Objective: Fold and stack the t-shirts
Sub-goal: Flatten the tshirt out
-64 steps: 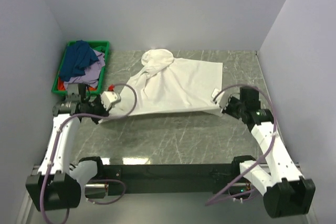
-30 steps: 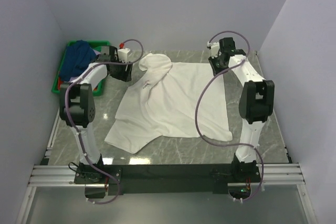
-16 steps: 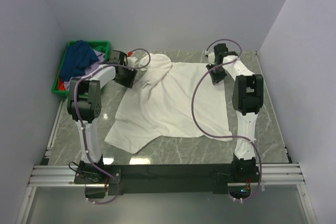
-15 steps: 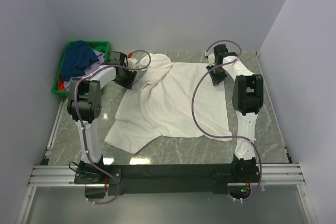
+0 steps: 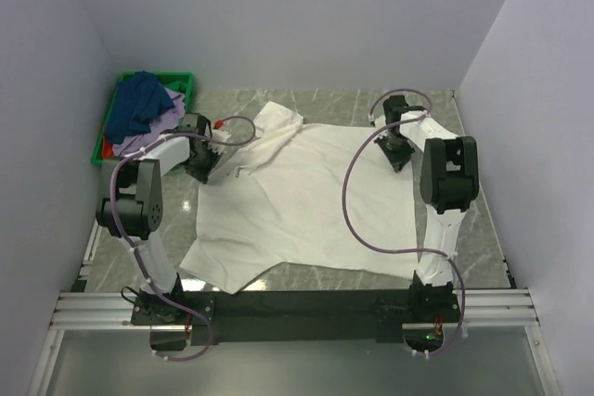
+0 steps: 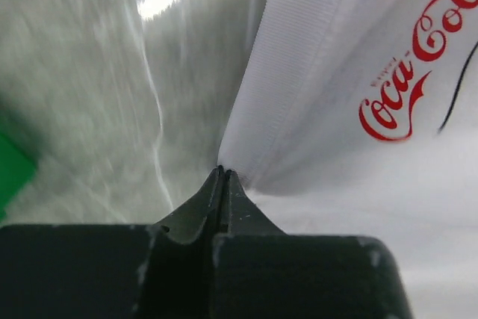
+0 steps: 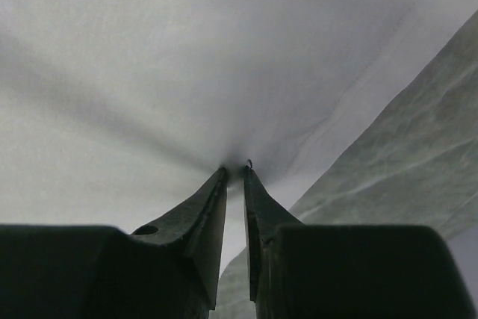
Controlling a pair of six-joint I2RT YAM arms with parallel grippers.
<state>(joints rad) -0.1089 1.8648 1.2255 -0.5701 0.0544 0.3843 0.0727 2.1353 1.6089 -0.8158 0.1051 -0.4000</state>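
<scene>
A large white t-shirt (image 5: 306,192) lies spread over the marble table. Its red chest mark (image 6: 407,72) shows in the left wrist view. My left gripper (image 5: 210,170) (image 6: 222,171) is shut on the shirt's left edge beside a ribbed band (image 6: 299,50). My right gripper (image 5: 402,160) (image 7: 237,169) pinches the shirt's right edge, and the white cloth (image 7: 187,57) puckers at its tips. A dark blue shirt (image 5: 139,104), a lavender one (image 5: 156,129) and a bit of a red one (image 5: 109,147) are piled at the back left.
The pile sits in a green crate (image 5: 181,78) in the back left corner, and its edge (image 6: 11,177) shows in the left wrist view. Bare marble (image 5: 353,101) lies behind the white shirt. Walls close in on both sides and at the back.
Both grippers have drawn back toward the near edge with the shirt's edges. The bunched top of the shirt has pulled flatter. The left jaws have gone from open to shut.
</scene>
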